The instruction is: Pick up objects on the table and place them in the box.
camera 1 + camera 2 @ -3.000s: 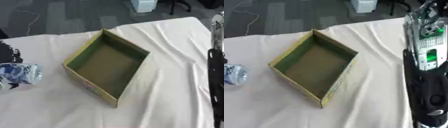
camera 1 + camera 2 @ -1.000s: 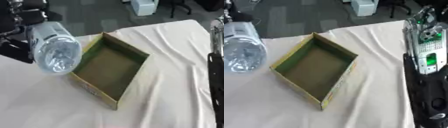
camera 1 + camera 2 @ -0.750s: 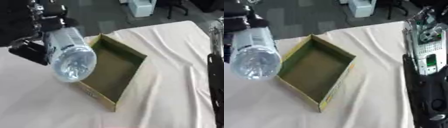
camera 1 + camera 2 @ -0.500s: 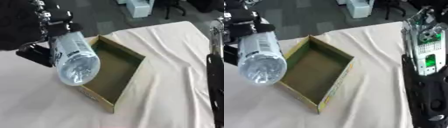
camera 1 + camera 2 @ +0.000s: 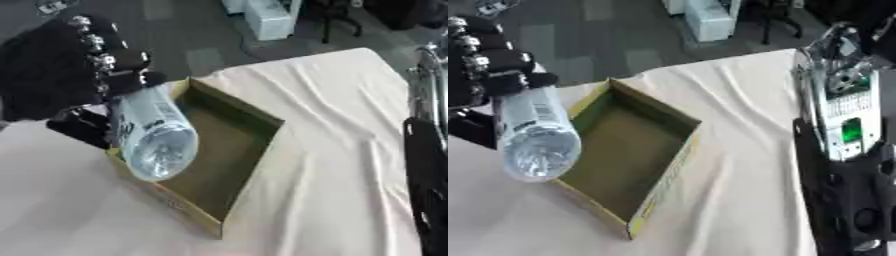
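At the left of the scene, the left robot hand [image 5: 105,60] grasps a clear plastic bottle [image 5: 150,135], its dark fingers curled round the bottle's upper part. The bottle is held in the air, tilted, with its round base pointing down toward the near side and its white label with dark print facing up. It hangs over the left wall of the box [image 5: 234,150], partly above the box's inside and touching nothing but the robot hand.

The box is an open cardboard tray with a dull green inside and yellowish rims, set askew on the surface [image 5: 341,125], one corner pointing far and one near. Nothing shows on its bare floor. A cream cloth with soft creases covers the surface.

Along the right edge stands the robot's right arm [image 5: 846,150], black and silver with a small green light. Whether the right robot hand is released or clenched, I cannot tell, since it shows in neither view.
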Robot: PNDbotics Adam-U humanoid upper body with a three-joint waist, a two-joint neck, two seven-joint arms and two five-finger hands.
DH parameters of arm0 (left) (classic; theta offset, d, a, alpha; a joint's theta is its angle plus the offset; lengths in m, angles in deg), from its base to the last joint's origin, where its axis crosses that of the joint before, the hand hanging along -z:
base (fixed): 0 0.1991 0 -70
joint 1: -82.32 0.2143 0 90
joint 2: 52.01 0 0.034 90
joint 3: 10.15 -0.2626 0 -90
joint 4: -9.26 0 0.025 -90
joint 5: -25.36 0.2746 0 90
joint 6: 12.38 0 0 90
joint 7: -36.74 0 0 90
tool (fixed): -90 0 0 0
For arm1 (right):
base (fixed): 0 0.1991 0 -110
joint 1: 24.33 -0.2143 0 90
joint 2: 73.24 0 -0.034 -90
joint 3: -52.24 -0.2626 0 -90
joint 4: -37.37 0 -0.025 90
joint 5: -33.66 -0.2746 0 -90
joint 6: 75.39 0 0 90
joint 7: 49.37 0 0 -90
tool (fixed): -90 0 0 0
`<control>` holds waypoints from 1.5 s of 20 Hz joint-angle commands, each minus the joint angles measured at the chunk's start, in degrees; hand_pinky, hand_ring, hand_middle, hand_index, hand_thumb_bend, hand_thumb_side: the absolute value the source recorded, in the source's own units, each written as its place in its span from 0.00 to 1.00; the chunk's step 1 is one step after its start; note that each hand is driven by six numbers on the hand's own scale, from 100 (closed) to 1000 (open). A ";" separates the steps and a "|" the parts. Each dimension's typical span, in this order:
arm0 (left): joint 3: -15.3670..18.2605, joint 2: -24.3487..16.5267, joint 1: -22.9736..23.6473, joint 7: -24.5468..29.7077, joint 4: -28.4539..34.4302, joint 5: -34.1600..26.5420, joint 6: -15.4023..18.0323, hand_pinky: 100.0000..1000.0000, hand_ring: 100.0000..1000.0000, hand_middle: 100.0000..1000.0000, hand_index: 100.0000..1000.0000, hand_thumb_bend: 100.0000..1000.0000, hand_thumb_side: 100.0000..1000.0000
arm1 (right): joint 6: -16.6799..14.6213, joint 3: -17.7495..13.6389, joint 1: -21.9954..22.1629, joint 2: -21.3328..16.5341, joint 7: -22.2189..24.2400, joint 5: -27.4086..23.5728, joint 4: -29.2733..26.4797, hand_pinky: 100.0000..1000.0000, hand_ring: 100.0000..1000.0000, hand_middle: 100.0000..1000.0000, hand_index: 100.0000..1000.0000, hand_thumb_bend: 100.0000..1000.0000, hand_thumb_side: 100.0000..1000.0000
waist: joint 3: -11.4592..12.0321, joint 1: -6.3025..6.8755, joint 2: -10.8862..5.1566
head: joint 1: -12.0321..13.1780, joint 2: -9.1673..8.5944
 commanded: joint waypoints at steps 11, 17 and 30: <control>-0.27 1.25 -1.33 -5.94 -2.54 3.83 3.15 0.00 0.00 0.00 0.23 0.00 0.67 | -16.02 -0.13 -3.70 0.84 -16.51 -0.88 -0.74 0.33 0.25 0.38 0.40 0.00 0.96 | -1.76 0.32 0.89 | -1.76 -2.53; -1.01 2.23 -1.76 -7.48 -2.00 1.50 4.72 0.00 0.00 0.00 0.25 0.00 0.69 | -16.02 -0.31 -4.06 1.05 -16.51 -1.17 -0.74 0.33 0.25 0.38 0.40 0.00 0.96 | -2.10 0.39 1.08 | -2.76 -2.41; -1.02 1.50 -0.65 -8.36 -1.01 -2.59 7.21 0.59 0.67 0.53 0.59 0.09 0.94 | -16.02 -0.70 -3.92 0.69 -16.51 -1.39 -0.74 0.34 0.25 0.38 0.40 0.00 0.96 | -1.91 0.50 0.77 | -2.87 -1.94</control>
